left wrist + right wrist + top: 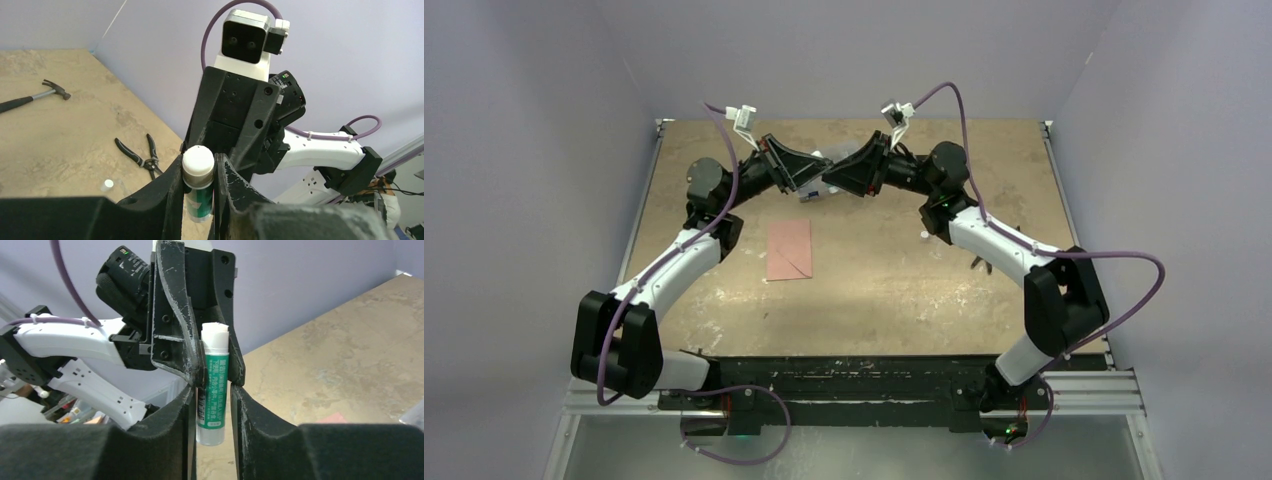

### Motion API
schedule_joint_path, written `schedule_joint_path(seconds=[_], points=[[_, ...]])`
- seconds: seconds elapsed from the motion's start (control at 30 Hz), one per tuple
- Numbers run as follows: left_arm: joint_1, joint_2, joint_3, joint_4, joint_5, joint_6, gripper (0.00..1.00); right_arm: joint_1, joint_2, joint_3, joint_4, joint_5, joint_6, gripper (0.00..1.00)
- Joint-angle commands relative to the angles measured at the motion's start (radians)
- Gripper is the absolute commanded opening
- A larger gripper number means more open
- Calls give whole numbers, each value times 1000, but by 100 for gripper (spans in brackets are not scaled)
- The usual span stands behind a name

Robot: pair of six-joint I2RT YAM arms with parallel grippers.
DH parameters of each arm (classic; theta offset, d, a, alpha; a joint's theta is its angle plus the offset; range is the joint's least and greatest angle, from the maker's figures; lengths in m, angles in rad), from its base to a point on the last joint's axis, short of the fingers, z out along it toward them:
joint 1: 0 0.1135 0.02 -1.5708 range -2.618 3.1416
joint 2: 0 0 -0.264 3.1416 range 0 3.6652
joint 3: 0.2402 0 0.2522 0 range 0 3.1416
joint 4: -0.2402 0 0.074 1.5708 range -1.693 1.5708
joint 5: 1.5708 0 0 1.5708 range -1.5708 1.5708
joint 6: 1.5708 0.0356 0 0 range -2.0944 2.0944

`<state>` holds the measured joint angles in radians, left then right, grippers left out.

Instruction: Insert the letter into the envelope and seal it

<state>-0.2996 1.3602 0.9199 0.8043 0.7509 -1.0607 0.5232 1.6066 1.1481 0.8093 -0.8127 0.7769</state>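
The left fingers clamp one glue stick (212, 385); the right fingers are open around it. Likely sealing prep: next, twist the uncapped stick.

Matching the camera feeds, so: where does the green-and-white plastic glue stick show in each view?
Left wrist: glue stick at bottom centre, between dark fingers.
Right wrist: centre, upright, between dark fingers.
Top external: upper centre, small and white, between the two grippers.
Shared landmark: tan wooden tabletop.

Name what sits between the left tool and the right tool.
A green-labelled glue stick, flanked by the fingers of the left tool and of the right tool; both wrist views show it.
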Motion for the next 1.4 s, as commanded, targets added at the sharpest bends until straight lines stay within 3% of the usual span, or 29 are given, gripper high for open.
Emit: schedule_joint_path(seconds=[0.0,0.1,0.17,0.63,0.93,1.17,1.23,1.37], points=[[-13,-2,32,44,12,-12,0,9,-63,-27,76,-20,13,42],[-13,-2,65,38,20,-10,0,9,-109,-98,103,-30,40,64],[-13,0,90,27,35,-3,0,9,-144,-150,118,-8,50,71],[-13,10,133,24,92,-1,0,9,-121,-187,292,70,180,69],[-13,18,131,49,98,-18,0,8,-77,-147,313,90,209,45],[-13,30,139,58,108,-22,0,9,-58,-122,320,100,205,54],[-13,33,148,53,109,-19,0,9,-46,-109,325,87,210,45],[-13,45,186,35,114,-14,0,9,-20,-70,318,52,211,17]])
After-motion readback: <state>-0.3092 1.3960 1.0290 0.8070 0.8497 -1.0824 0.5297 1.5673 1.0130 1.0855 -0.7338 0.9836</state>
